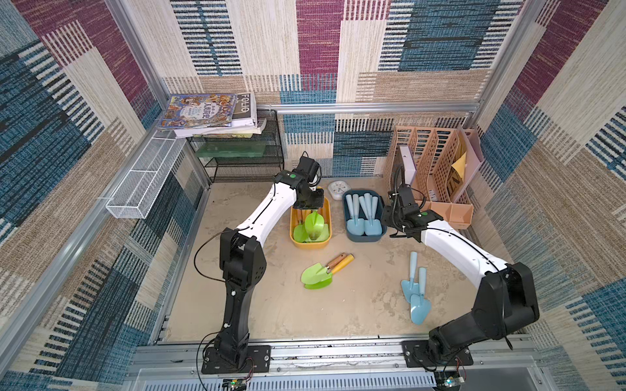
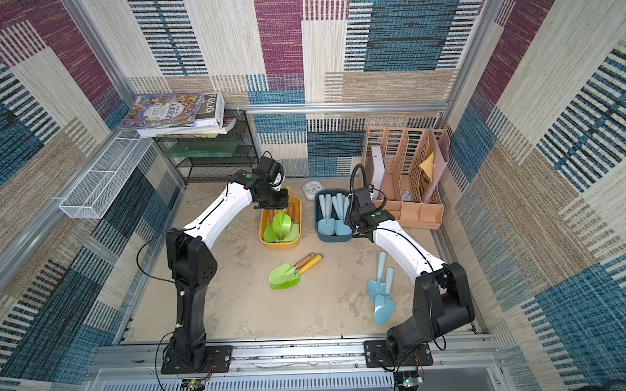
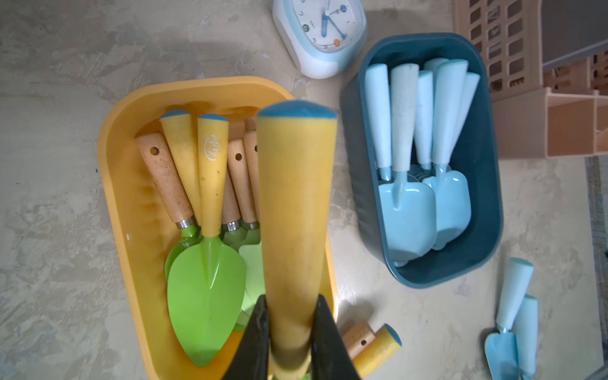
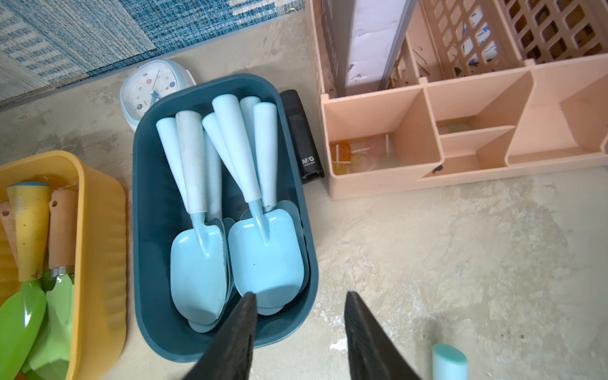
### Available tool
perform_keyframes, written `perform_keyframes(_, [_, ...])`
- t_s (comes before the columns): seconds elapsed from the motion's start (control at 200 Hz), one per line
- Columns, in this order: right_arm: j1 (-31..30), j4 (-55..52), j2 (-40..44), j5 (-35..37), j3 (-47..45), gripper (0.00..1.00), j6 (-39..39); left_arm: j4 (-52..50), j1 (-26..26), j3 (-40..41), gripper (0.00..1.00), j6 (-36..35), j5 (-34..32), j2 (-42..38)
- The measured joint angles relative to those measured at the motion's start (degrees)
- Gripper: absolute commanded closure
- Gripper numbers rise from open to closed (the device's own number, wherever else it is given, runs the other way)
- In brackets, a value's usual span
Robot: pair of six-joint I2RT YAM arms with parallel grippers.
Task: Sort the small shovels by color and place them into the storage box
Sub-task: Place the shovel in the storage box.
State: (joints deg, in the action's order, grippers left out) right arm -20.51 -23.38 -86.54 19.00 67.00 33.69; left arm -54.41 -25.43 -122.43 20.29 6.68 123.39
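L claw (image 3: 292, 300) clenched on handle of yellow-handled shovel (image 3: 296, 204), over yellow box (image 3: 121, 184) w/ green shovels (image 3: 205, 289) inside. R claw (image 4: 301, 294) released, empty, above near edge of blue box (image 4: 148, 230), which holds blue shovels (image 4: 266, 256). Loose on table (image 1: 271, 304): green pair (image 1: 316, 276) mid-table, blue pair (image 1: 415, 294) nr R arm. Clock (image 1: 337, 189) behind boxes.

Open tabletop (image 1: 338, 237) lies between yellow bin (image 1: 310, 246) and blue bin (image 1: 364, 238).

Yellow bin (image 3: 125, 197), lime-green shovels (image 3: 205, 289), blue-capped yellow-handled shovel (image 3: 296, 214); navy bin (image 3: 487, 197), light-blue shovels (image 3: 408, 214); peach organizer (image 4: 378, 184); maroon-blue-beige striped walls (image 1: 318, 40).
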Motion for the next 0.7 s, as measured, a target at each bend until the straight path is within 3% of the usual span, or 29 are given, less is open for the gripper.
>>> perform_keyframes(0.335, [1.51,-0.74,2.14,-0.09,-1.99,0.54,-0.57,3.02,0.81,-4.37,1.00,2.56,-0.92,7.72])
perform_keyframes(0.701, [2.01,-0.85,3.58,-0.20,-4.81,0.53,-0.33,2.82,0.85,-2.71,1.00,4.59,-0.61,9.73])
